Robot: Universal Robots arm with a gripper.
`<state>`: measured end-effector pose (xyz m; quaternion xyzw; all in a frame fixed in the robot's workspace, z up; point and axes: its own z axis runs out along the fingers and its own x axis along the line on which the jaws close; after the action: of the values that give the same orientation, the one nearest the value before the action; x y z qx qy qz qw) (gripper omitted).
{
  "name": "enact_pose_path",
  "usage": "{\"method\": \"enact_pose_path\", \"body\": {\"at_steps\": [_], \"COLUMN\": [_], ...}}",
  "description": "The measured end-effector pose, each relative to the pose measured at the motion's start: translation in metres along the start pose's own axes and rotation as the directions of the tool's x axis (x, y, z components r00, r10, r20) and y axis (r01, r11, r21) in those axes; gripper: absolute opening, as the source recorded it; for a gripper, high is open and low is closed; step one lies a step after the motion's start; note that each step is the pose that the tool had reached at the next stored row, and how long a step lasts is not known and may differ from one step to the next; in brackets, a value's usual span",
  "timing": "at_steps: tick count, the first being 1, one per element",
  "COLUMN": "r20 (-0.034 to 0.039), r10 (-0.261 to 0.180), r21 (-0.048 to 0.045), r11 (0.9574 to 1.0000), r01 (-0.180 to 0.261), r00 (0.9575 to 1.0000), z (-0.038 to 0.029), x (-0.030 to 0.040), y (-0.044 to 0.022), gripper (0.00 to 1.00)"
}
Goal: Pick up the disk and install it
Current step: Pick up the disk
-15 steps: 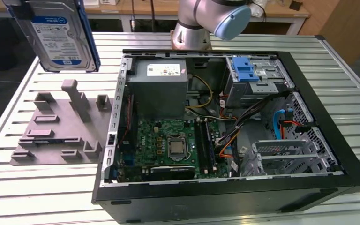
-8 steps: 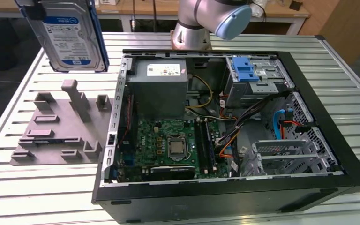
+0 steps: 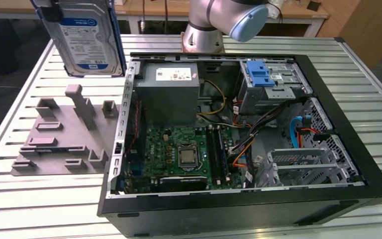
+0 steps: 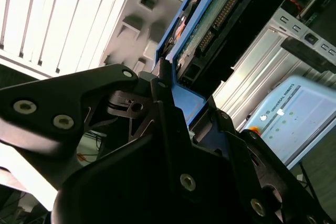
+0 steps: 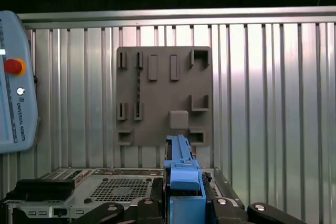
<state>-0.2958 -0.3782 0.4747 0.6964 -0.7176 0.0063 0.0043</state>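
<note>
The disk (image 3: pixel 88 42), a silver drive with a white-and-blue label in blue rails, hangs upright in the air above the table's far corner on the exterior view's left, over the grey fixture plate (image 3: pixel 61 137). In the second wrist view my gripper (image 4: pixel 176 93) is shut on the disk's blue rail, and the disk's green circuit board (image 4: pixel 210 19) runs away from the black fingers (image 4: pixel 160 77). In the first wrist view the disk's blue edge (image 5: pixel 184 174) stands between the gripper's (image 5: pixel 185 203) black fingers, above the fixture plate (image 5: pixel 165 95).
The open computer case (image 3: pixel 350 149) lies on the slatted table, holding the motherboard (image 3: pixel 184 152), the grey power supply (image 3: pixel 167 87) and a metal drive cage with a blue latch (image 3: pixel 264 74). The arm's base (image 3: pixel 204 30) stands behind the case. A teach pendant (image 5: pixel 16 82) lies beside the table.
</note>
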Motion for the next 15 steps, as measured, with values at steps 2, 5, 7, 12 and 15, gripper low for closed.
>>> {"method": "enact_pose_path", "body": {"at_steps": [2,5,7,12,15], "r20": [0.0000,0.0000,0.0000,0.0000,0.0000], "r10": [0.000,0.000,0.000,0.000,0.000], "r21": [0.0000,-0.0001,-0.0002,-0.0003,-0.0004], "r11": [1.0000,1.0000,1.0000,1.0000,1.0000], "r01": [0.000,0.000,0.000,0.000,0.000], "r00": [1.0000,1.0000,1.0000,1.0000,1.0000], "z": [0.0000,0.0000,0.0001,0.0001,0.0002], "x": [0.0000,0.0000,0.0000,-0.0002,-0.0004], "y": [-0.0051,-0.0131,-0.0183,-0.0312,-0.0383], "gripper": [0.36,0.36,0.36,0.36,0.36]}}
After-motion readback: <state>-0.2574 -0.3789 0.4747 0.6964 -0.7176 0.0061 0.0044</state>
